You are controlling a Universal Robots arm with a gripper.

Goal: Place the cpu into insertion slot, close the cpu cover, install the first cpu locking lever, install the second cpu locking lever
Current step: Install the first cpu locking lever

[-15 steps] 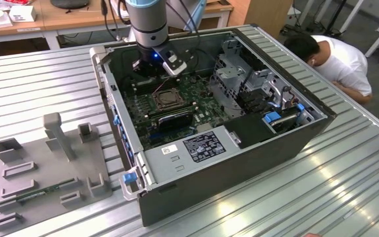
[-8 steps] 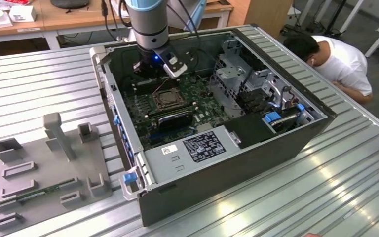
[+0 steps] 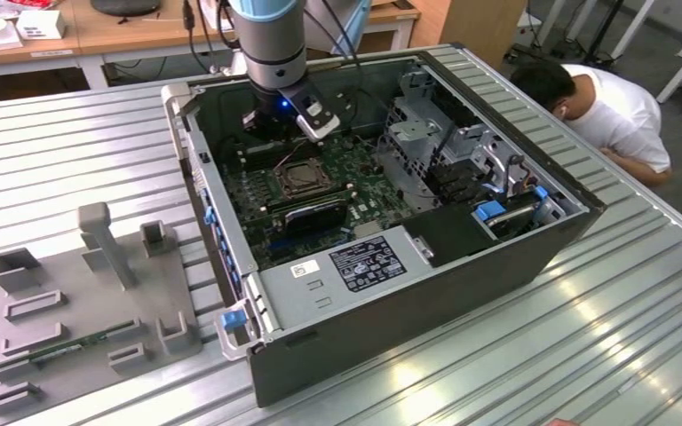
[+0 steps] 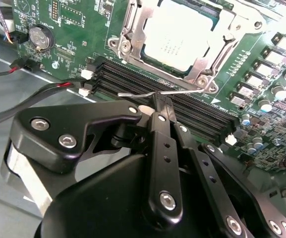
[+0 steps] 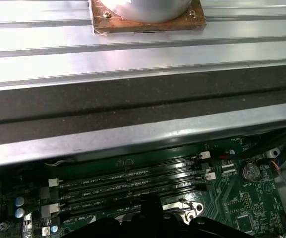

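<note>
- The cpu (image 4: pixel 180 34) sits in the insertion slot (image 3: pixel 299 180) on the green motherboard (image 4: pixel 73 20), inside the open computer case (image 3: pixel 436 266).
- The cpu cover (image 4: pixel 202 62) lies flat over it and frames the chip, so seating and closing look done.
- A thin wire locking lever (image 4: pixel 138 93) runs along the socket's edge, beside the black memory slots (image 4: pixel 133 79).
- The gripper (image 4: pixel 163 101) has its fingers drawn together on that wire and seems to pinch it. I judge that a lever installation is in hand.
- That step calls for pressing the wire down and hooking it under its catch without slipping off.
- There is faint print on the cpu's top and white lettering along the memory slots in the first wrist view. A label (image 3: pixel 365 264) sits on the grey power supply (image 3: pixel 305 297). None of it is read here.
</note>
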